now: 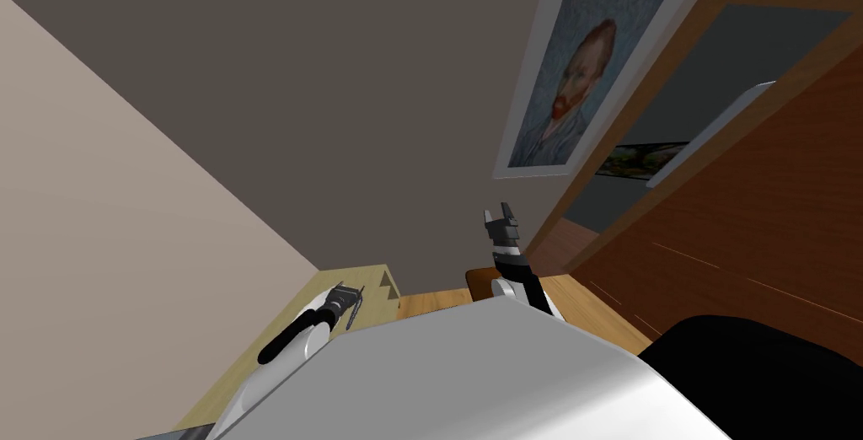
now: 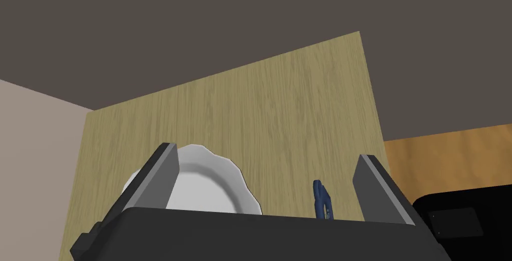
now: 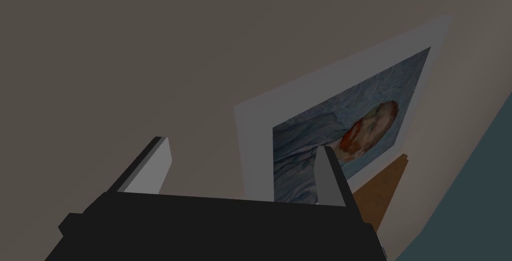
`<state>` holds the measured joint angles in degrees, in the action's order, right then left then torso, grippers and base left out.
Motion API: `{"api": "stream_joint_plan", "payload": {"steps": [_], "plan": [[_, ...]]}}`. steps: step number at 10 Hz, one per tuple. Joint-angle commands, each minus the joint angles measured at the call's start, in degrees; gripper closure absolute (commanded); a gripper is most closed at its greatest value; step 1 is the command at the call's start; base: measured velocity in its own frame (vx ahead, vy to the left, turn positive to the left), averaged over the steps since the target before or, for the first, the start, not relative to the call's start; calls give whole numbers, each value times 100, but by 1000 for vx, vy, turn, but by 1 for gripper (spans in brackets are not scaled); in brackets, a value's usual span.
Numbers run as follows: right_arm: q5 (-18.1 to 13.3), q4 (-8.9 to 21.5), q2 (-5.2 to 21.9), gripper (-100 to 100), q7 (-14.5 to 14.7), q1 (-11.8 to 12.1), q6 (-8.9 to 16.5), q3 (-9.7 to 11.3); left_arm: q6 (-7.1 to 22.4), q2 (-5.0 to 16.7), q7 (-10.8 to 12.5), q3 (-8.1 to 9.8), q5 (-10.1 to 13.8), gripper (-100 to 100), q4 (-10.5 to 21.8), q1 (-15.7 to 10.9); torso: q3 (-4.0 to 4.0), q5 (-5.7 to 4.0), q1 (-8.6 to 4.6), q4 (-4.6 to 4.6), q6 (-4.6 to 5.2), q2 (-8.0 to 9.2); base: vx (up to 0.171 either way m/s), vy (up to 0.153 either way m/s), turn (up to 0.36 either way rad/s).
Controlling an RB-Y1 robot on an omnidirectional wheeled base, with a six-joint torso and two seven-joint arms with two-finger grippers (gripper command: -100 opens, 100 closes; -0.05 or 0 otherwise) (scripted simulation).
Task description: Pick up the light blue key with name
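Our left wrist view shows the blue key (image 2: 322, 200) on the pale wooden worktop (image 2: 280, 103), between our left gripper's (image 2: 266, 151) wide-spread fingers, near a white plate (image 2: 210, 183). The head view shows our right gripper (image 1: 497, 212) raised, fingers apart.

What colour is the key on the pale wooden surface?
The key is dark blue; clearest in the left wrist view.

Right gripper (image 3: 242, 144): two thin, light grey, blade-like fingers (image 3: 150, 169) rise from its dark box-shaped body (image 3: 215, 228), one near each end of that body, parted wide, clear gap between them.
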<state>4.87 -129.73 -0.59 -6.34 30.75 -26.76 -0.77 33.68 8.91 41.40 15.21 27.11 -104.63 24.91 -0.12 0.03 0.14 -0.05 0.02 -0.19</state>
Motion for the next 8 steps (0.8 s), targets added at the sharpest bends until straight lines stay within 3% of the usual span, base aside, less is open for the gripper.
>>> {"api": "stream_joint_plan", "payload": {"steps": [1,8], "plan": [[0,0,0,0,0,0,0,0,215,52,115,50,112,-100,17,40,0,0,0,0,0,0,38,20,-5],[0,0,0,0,0,0,0,0,1340,16,838,254,560,-100,714,42,3,0,3,1,0,6,30,30,-11]]}}
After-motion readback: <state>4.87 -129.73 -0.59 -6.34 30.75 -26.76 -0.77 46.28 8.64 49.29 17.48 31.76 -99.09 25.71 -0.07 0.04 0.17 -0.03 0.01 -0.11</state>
